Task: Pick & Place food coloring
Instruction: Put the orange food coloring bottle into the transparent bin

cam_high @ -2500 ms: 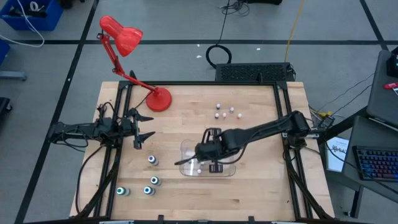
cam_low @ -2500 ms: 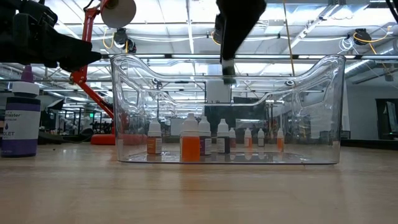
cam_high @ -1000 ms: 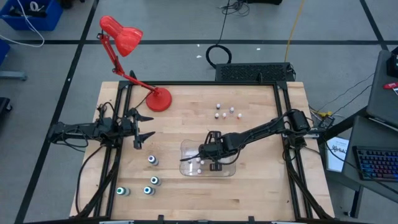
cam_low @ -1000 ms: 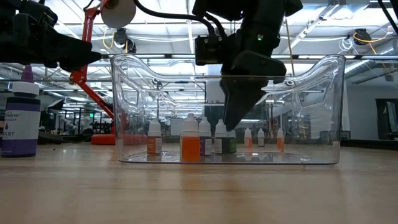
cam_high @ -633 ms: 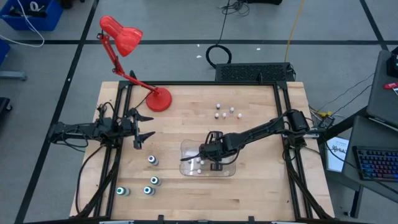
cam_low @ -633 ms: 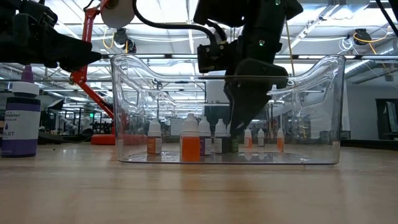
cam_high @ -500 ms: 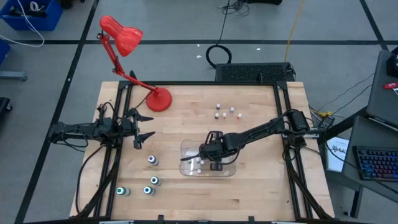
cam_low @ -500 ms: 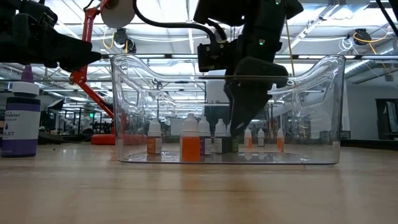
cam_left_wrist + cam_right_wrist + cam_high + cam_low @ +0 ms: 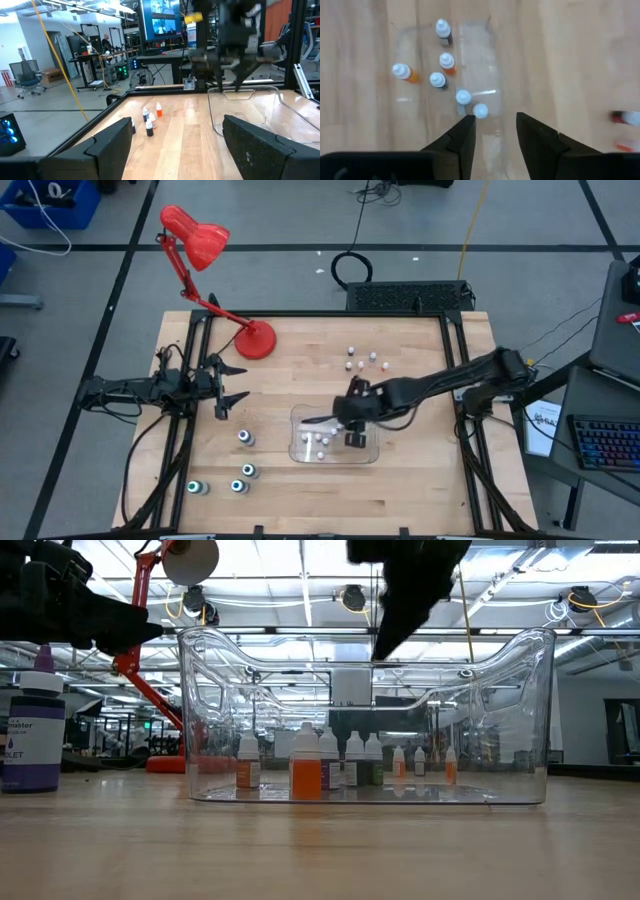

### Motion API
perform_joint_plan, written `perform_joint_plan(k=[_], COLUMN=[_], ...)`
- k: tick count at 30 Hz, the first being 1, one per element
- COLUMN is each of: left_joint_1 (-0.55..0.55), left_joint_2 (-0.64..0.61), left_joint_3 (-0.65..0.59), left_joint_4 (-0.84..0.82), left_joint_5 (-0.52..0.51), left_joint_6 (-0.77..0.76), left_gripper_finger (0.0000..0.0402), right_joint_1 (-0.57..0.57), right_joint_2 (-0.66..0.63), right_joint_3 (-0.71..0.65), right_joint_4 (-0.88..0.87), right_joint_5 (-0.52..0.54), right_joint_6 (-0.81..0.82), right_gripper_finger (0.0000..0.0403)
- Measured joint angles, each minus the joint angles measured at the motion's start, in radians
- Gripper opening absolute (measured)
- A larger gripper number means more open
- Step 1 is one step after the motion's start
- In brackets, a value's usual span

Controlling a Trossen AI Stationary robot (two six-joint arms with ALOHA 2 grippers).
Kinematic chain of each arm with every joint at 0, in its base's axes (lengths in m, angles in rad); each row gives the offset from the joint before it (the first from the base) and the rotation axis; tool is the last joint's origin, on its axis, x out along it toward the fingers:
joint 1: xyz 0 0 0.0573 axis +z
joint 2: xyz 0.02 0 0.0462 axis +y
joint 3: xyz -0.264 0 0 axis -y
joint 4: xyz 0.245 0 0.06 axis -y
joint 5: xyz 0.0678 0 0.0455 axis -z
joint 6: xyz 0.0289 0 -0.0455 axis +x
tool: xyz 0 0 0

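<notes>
empty right hand point(image 9: 352, 430) above tray point(image 9: 372, 455)

We see a light wooden table point(image 9: 420, 470) carrying everything. A red desk lamp point(image 9: 255, 340) stands by its base near the far left corner. A clear plastic tray point(image 9: 371, 452) sits near the middle, toward the near edge. A cluster of tiny bottles point(image 9: 360, 358) stands loose on the wood toward the far edge. Four bottles point(image 9: 243, 471) stand apart near the near left corner.
</notes>
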Motion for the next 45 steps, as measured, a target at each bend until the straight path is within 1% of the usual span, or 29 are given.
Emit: perform_joint_plan(k=[2,6,8,13,15,16,20,25,30,45], left_joint_1=[0.000,0.000,0.000,0.000,0.000,0.000,0.000,0.000,0.000,0.000], left_joint_2=[0.000,0.000,0.000,0.000,0.000,0.000,0.000,0.000,0.000,0.000], left_joint_3=[0.000,0.000,0.000,0.000,0.000,0.000,0.000,0.000,0.000,0.000], left_joint_4=[0.000,0.000,0.000,0.000,0.000,0.000,0.000,0.000,0.000,0.000], left_joint_5=[0.000,0.000,0.000,0.000,0.000,0.000,0.000,0.000,0.000,0.000], left_joint_6=[0.000,0.000,0.000,0.000,0.000,0.000,0.000,0.000,0.000,0.000], left_gripper_finger=[0.0306,0.0306,0.0306,0.0306,0.0306,0.0306,0.0306,0.0306,0.0306,0.0306], right_joint_1=[-0.006,-0.034,-0.076,-0.260,-0.343,-0.382,-0.526,-0.630,-0.674,-0.675], right_joint_2=[-0.061,-0.163,-0.205,-0.264,-0.271,-0.271,-0.271,-0.271,-0.271,-0.270], right_joint_3=[0.000,-0.009,-0.030,-0.096,-0.128,-0.149,-0.245,-0.356,-0.429,-0.566], right_joint_4=[-0.036,-0.127,-0.180,-0.311,-0.326,-0.322,-0.239,-0.098,0.024,0.197], right_joint_5=[0.047,0.203,0.225,0.201,0.184,0.157,0.060,-0.008,-0.095,-0.094], right_joint_6=[0.000,0.010,0.026,0.060,0.056,0.049,-0.011,-0.083,-0.108,-0.124], right_gripper_finger=[0.0129,0.0130,0.0130,0.0145,0.0155,0.0160,0.0183,0.0202,0.0207,0.0208])
